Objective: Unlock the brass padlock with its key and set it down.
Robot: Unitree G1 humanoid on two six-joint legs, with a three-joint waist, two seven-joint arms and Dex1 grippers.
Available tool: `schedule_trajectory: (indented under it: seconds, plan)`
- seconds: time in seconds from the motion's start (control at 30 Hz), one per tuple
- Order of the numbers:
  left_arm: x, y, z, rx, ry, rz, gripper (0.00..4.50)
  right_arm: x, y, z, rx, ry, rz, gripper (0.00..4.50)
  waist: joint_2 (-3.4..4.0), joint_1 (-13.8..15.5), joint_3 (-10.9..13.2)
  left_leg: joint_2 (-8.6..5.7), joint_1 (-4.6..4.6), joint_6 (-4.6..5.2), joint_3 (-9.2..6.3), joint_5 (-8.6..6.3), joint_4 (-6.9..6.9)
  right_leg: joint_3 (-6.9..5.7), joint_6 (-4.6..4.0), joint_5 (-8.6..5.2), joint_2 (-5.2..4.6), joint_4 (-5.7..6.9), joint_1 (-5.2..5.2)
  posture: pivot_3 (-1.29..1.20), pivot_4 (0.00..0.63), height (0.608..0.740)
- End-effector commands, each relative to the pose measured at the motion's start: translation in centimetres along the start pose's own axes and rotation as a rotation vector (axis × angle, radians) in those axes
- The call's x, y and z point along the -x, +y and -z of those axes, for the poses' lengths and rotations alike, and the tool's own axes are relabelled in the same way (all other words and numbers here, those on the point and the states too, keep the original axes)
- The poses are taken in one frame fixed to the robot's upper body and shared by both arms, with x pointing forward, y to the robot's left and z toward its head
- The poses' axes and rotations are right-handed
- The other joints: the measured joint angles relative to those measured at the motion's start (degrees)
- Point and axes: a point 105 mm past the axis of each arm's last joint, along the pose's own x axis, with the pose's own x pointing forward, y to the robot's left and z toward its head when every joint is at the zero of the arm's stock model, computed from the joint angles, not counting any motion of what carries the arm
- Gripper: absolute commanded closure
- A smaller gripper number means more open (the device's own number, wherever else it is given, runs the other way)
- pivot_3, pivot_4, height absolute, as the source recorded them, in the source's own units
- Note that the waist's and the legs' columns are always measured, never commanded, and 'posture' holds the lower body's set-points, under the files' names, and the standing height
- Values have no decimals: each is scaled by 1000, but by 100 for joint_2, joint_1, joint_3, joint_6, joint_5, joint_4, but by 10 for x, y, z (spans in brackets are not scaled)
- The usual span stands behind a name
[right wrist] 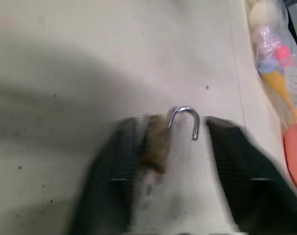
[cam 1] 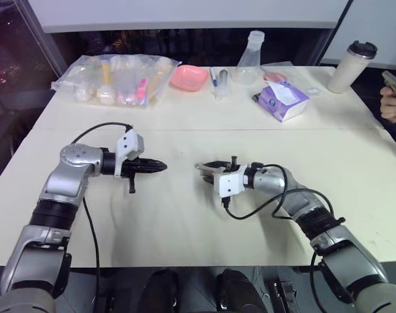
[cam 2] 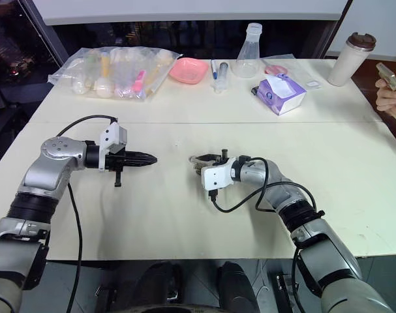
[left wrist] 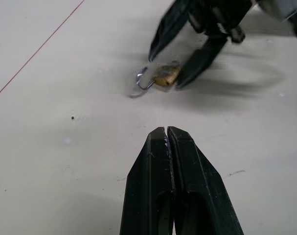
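With brass padlock point(left wrist: 166, 77) unshackled on worktop point(left wrist: 65, 161) between parted right fingers point(left wrist: 199, 61), left fingers point(left wrist: 160, 161) pressed together empty, set-down looks nearly complete; next, retract right gripper point(cam 1: 207, 171).

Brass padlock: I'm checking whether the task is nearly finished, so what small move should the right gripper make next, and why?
Probably draw the right gripper straight back. The small golden-brass padlock lies on the pale tabletop with its silvery shackle swung open, and the fingers stand spread around it, one finger close against it, so retreating gently avoids dragging it.
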Motion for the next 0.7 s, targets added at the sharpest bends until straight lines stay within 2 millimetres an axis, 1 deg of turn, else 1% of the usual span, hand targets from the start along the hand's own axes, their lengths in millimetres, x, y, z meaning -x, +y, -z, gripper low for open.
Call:
schedule_trajectory:
  seconds: [0.03,0.13,0.17,0.33,0.43,0.57,0.7]
  plan:
    - [0,-9,-16,-26,-38,45,4500,14,17,-7,-68,-4,-92,52,0,20,0,0,0,1,-1,0,0,0,0,0,-2,0,1,0,150,715]
    - [-7,-16,-21,-37,-40,72,4500,32,17,-12,-116,6,-111,52,0,33,0,-4,0,6,-8,-4,0,-3,0,0,-6,-3,8,0,150,715]
    - [-7,-16,-22,-38,-44,74,4500,37,15,-14,-132,12,-108,52,0,31,0,-4,2,27,-8,-16,1,-3,0,0,-6,-6,12,0,150,715]
    - [-6,-19,-25,-37,-46,78,4500,66,-5,-20,-317,41,-64,52,1,19,0,-1,6,31,-9,-18,0,-3,0,0,-3,-5,13,0,150,715]
    - [-3,-20,-23,-49,-32,68,4500,82,-12,-25,-413,59,-62,52,1,19,0,-1,6,31,-10,-18,0,-2,0,0,-4,-6,13,0,150,715]
    - [4,-18,-24,-58,-27,27,4500,98,-16,-31,-553,83,-66,52,1,21,0,0,6,34,-12,-20,-2,-3,0,0,-3,-6,12,0,150,715]
    - [11,-16,-26,-56,-30,-10,4500,107,-20,-34,-636,85,-44,52,1,27,1,-1,5,37,-12,-21,-1,-3,0,0,-6,-9,14,0,150,715]
